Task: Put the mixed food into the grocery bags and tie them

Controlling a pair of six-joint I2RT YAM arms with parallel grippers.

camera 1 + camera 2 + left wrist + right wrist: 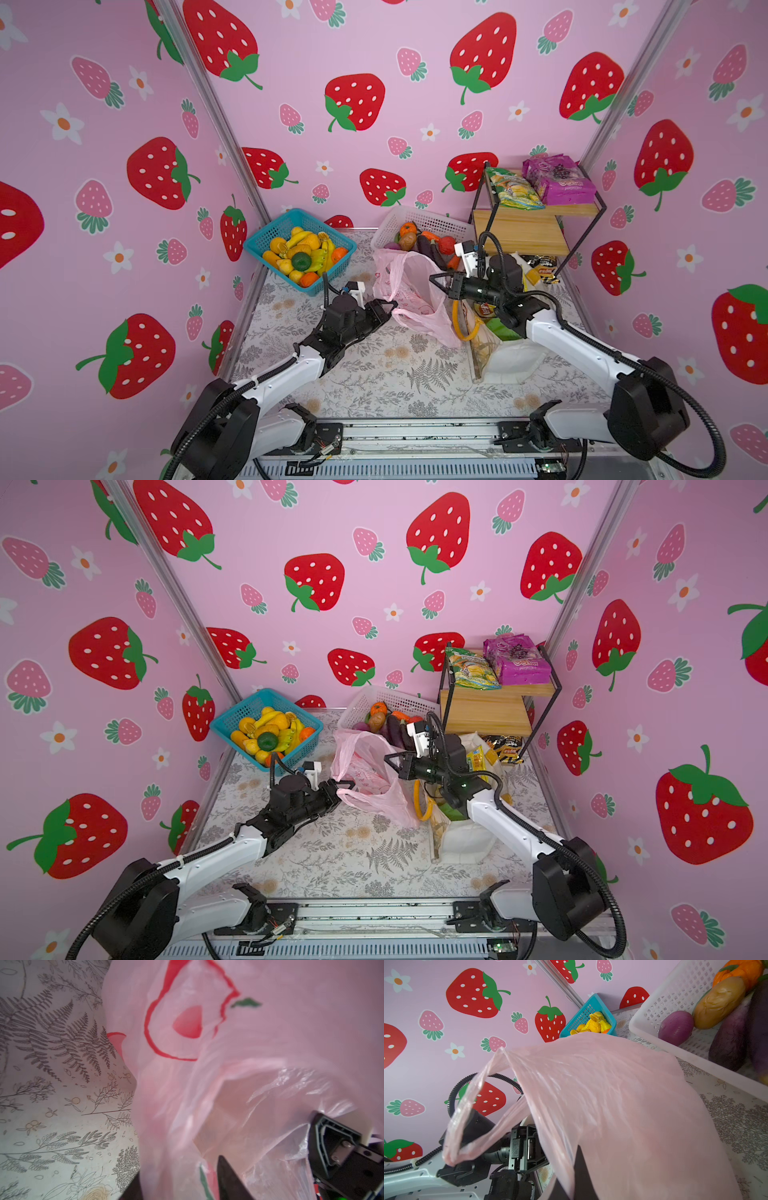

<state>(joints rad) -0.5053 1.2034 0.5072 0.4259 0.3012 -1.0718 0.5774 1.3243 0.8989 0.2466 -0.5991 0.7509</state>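
Pink bag (228, 1043) apparently empty, untied, rim pinched by right gripper (434, 279); left gripper (392, 305) half-closed around film, grip unclear; fruit (291, 253) unbagged.

**Printed marks on the packets and bags**

Only one brand can be made out. A round red logo on the yellow crisp packet (483, 309), which stands in the white tote (515, 365), appears to read "Lay's", though its letters are small and partly hidden. On the shelf (523, 237), the purple grape-print packet (557, 178) carries a pink word across its lower front, too blurred to spell out. The green and yellow packet (513, 189) just beside it bears lettering that cannot be read. The black-and-yellow packet (540, 266) shows a red label, also illegible. Small red printing on the pink carrier bag (411, 291) is unreadable in every view.
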